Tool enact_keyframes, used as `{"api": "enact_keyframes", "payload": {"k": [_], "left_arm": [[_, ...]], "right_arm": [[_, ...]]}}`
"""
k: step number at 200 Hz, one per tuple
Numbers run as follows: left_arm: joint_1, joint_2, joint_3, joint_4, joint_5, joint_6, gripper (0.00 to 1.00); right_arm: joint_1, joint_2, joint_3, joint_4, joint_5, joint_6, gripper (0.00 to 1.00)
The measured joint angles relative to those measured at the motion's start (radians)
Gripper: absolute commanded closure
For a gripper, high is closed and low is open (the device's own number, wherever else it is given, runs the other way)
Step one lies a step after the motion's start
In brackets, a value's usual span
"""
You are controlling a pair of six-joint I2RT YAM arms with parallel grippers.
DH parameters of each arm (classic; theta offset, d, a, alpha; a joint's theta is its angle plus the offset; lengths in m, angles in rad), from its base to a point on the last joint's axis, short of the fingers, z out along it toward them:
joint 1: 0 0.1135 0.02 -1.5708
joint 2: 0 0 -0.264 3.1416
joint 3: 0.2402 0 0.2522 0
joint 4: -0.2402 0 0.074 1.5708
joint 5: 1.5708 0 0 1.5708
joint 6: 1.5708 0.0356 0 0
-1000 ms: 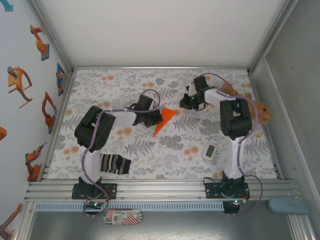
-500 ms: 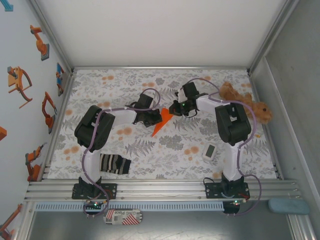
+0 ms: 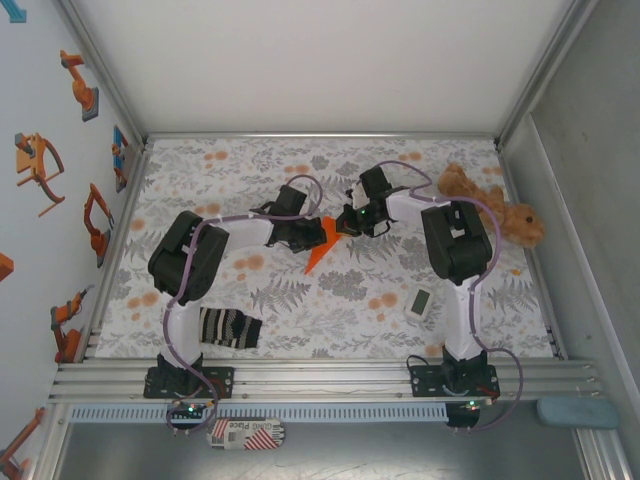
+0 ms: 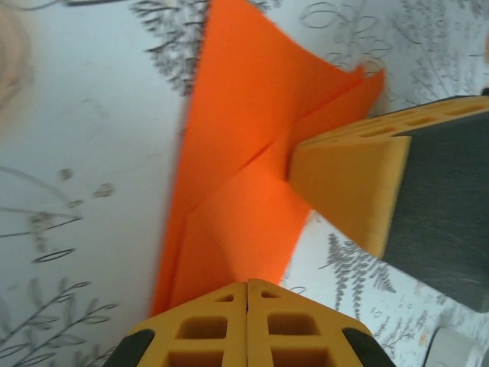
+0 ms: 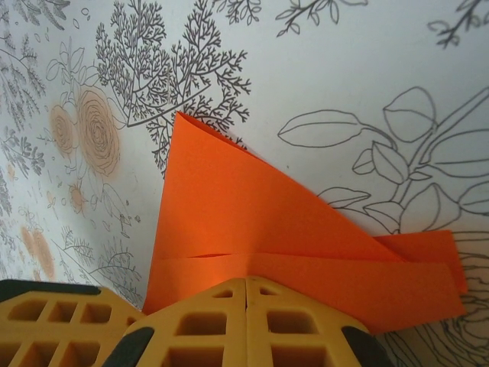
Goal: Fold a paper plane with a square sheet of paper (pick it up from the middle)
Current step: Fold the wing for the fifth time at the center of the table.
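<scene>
The orange paper (image 3: 322, 248) lies on the floral table as a folded, pointed dart shape, its tip aimed toward the near left. My left gripper (image 3: 312, 232) is shut, its tips down on the paper's left side; in the left wrist view the folded paper (image 4: 244, 168) spreads out ahead of the shut left gripper (image 4: 246, 284). My right gripper (image 3: 345, 222) is shut too, its tips at the paper's wide right end. The right wrist view shows the paper's (image 5: 252, 222) layered flaps just ahead of the right gripper (image 5: 246, 281). Whether either gripper pinches the paper or only presses on it is unclear.
A brown plush toy (image 3: 495, 205) lies at the far right by the wall. A striped sock (image 3: 230, 327) sits near the left arm's base. A small white device (image 3: 420, 303) lies at the near right. Walls enclose the floral table (image 3: 200, 180).
My right gripper has swung left from just right of the paper to the paper's right end. The left gripper has stayed on the paper, shifting slightly.
</scene>
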Motion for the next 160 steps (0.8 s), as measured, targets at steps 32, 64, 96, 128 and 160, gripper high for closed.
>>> {"api": "enact_keyframes", "payload": {"k": [32,64,96,128,160], "left_arm": [[-0.02,0.008,0.028,0.011,0.014,0.006,0.98],[-0.023,0.041,0.047,0.019,0.026,0.006,0.99],[-0.022,0.072,0.053,0.017,0.029,0.009,0.99],[-0.024,0.072,0.056,0.003,0.018,0.029,1.0],[-0.028,0.043,0.014,0.017,-0.003,0.041,0.99]], "right_arm": [[0.0,0.002,0.003,-0.004,0.0,0.0,1.0],[0.0,0.006,0.013,-0.017,0.0,0.0,1.0],[0.0,0.007,0.015,-0.022,0.0,0.0,1.0],[0.001,0.011,0.024,-0.033,0.004,-0.001,1.0],[0.002,0.019,0.043,-0.064,0.008,-0.01,1.0]]}}
